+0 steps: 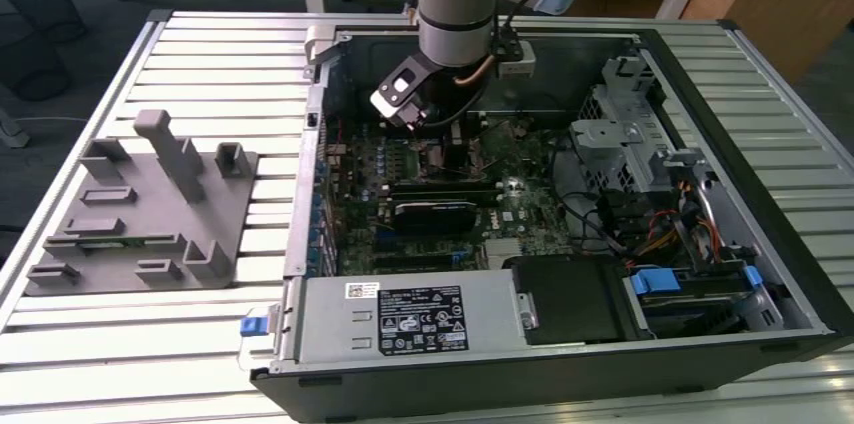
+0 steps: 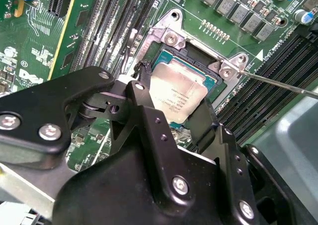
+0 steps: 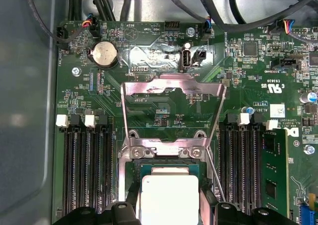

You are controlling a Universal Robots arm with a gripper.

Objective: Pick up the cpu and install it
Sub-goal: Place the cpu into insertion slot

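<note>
Black two-fingered hand [image 2: 173, 102] part open around small silvery-topped square cpu [image 2: 177, 92], fingers [image 2: 144, 78] at opp. edges; cpu sits in open metal socket frame [image 3: 164, 146], btw black memory slots [image 3: 87, 170] on green motherboard [image 3: 99, 101] in black computer case [image 1: 534, 384].

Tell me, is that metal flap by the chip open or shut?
Open: the metal flap lies folded back, leaving the cpu uncovered.

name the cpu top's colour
Silvery-white; the small square metal cpu shows best in the second wrist view.
</note>
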